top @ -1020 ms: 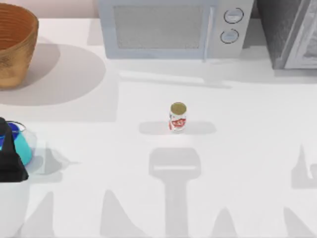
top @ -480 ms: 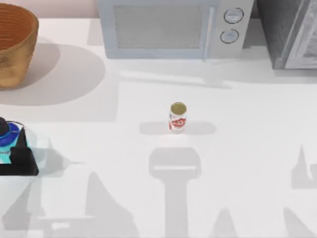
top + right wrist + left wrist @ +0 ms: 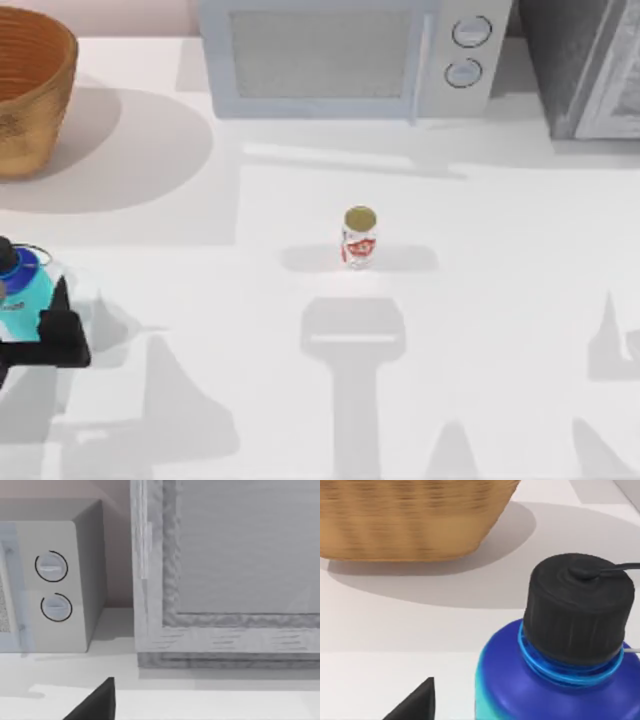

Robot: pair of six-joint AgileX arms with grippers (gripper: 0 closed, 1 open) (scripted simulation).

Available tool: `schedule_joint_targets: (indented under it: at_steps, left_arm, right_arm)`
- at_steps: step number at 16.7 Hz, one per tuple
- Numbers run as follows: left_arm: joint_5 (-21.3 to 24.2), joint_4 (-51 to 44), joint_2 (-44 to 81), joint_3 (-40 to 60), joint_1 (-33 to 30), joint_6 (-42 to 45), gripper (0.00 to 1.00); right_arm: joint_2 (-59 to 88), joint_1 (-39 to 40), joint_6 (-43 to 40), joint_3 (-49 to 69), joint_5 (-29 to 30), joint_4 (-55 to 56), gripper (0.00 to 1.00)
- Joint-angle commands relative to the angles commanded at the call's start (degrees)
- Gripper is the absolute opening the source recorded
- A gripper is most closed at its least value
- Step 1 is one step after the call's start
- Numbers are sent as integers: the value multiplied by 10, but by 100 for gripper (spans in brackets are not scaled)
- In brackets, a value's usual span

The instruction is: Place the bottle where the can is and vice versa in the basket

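Now the left gripper point(image 3: 45, 335) has shifted rightward beside the bottle point(image 3: 20, 285) at the table's point(image 3: 480, 330) left edge (finger state: cannot tell); grasping seems imminent. Can point(image 3: 359, 237) stands mid-table, untouched.

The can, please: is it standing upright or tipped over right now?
Upright. In the top view the can stands on the table with its gold top facing up and its red-marked side below.

Bottle point(image 3: 555, 680) close-up, basket point(image 3: 415, 517) behind.
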Motion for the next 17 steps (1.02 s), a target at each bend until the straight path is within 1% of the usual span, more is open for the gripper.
schedule_joint_targets:
  at_steps: [4, 8, 9, 12, 17]
  left_arm:
    - [1, 47, 54, -2, 0, 1, 100]
    - [1, 47, 54, -2, 0, 1, 100]
    - [1, 45, 61, 23, 1, 1, 100]
    - [1, 40, 76, 28, 0, 1, 100]
    - [-1, 38, 126, 78, -3, 0, 100]
  right_arm:
    - [0, 0, 0, 0, 0, 0, 100]
    - [0, 0, 0, 0, 0, 0, 100]
    - [0, 0, 0, 0, 0, 0, 100]
    - [0, 0, 0, 0, 0, 0, 100]
    - [0, 0, 0, 0, 0, 0, 100]
